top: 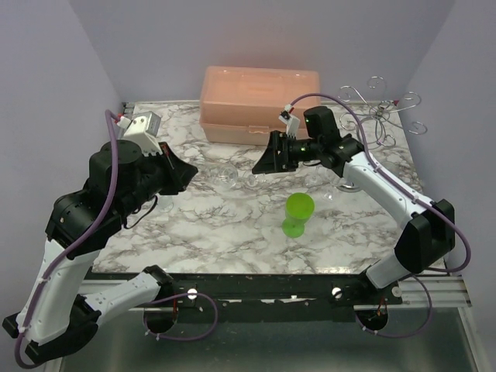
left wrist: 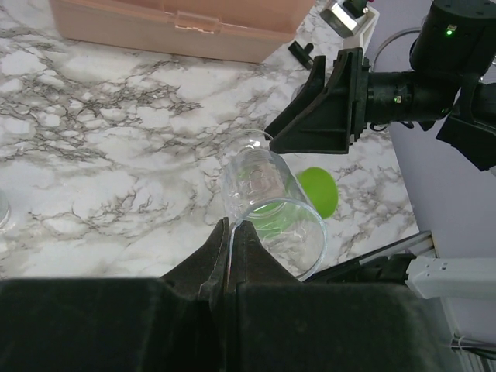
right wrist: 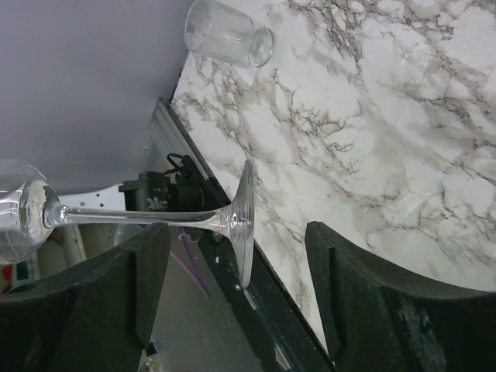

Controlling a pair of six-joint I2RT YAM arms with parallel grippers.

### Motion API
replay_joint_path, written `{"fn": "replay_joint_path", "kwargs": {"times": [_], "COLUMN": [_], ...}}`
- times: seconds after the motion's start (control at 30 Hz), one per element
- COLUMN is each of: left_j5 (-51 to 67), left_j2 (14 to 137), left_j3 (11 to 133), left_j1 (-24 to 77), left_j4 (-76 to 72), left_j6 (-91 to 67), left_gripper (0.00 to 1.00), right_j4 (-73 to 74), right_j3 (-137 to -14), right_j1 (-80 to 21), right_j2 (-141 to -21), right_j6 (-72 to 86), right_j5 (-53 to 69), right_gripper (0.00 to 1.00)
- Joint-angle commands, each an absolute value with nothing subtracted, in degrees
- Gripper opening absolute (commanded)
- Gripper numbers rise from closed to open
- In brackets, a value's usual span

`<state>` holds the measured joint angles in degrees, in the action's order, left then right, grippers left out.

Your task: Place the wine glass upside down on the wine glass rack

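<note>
holds clear stemmed wine glass (top: 230,176) sideways mid-frame, left gripper (left wrist: 230,232) jaws clamped tight on its rim, right gripper (right wrist: 236,263) jaws apart either side of its foot, silver wire rack (top: 380,116) way off upper right

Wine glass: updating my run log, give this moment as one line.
wine glass: horizontal between hands | left hand: shut on its rim | right hand: open, astride its foot | wine glass rack: no glass yet

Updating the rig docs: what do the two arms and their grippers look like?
The left arm and right arm match: white link shells, black joint housings, a purple cable looping along each. The left gripper and right gripper have black wedge-shaped fingers. A green light glows near the right wrist.
</note>
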<state>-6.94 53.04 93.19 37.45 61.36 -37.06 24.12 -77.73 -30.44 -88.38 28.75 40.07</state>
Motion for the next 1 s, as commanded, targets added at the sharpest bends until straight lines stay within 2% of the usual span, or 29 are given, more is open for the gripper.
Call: {"fn": "replay_joint_path", "kwargs": {"times": [0.0, 0.1, 0.23, 0.37, 0.43, 0.53, 0.57, 0.73, 0.77, 0.87, 0.97], "left_j5": [-8.0, -8.0, -7.7, -7.5, -6.9, -4.5, -3.4, -0.1, 0.0, -1.9, -5.5], "left_j2": [50.5, 49.5, 48.5, 47.8, 47.0, 44.3, 43.2, 38.2, 37.4, 35.3, 33.1], "left_j3": [92.3, 91.5, 90.5, 89.8, 89.1, 86.4, 85.1, 80.5, 80.1, 80.0, 79.8], "left_j1": [37.1, 37.1, 37.2, 37.1, 37.1, 37.1, 37.2, 37.1, 37.0, 37.0, 37.0], "left_j4": [54.4, 53.5, 52.4, 51.7, 50.3, 46.0, 44.2, 39.1, 38.5, 38.5, 38.0], "left_j6": [-39.2, -39.5, -39.9, -40.0, -39.7, -39.1, -38.7, -37.8, -37.5, -36.4, -35.2], "left_gripper": [0.00, 0.00, 0.00, 0.00, 0.00, 0.00, 0.05, 0.50, 0.56, 0.71, 0.81], "right_j4": [20.5, 19.6, 18.2, 17.0, 17.3, 18.0, 17.8, 17.9, 18.6, 21.8, 25.3], "right_j3": [-76.7, -75.9, -74.9, -75.4, -76.5, -78.7, -79.3, -82.6, -83.4, -85.3, -86.8], "right_j1": [-30.8, -30.8, -30.8, -30.8, -30.8, -30.0, -29.2, -26.2, -25.9, -24.7, -23.2], "right_j2": [-89.7, -89.6, -89.2, -88.8, -88.3, -86.7, -86.0, -82.1, -81.2, -78.8, -76.7], "right_j6": [33.7, 34.7, 36.1, 36.7, 35.9, 34.5, 34.3, 30.4, 28.4, 21.5, 13.2], "right_j5": [44.7, 45.9, 47.6, 49.2, 49.0, 47.3, 46.9, 44.9, 44.0, 40.5, 36.5], "right_gripper": [0.73, 0.65, 0.48, 0.14, 0.02, 0.01, 0.01, 0.00, 0.01, 0.01, 0.00]}}
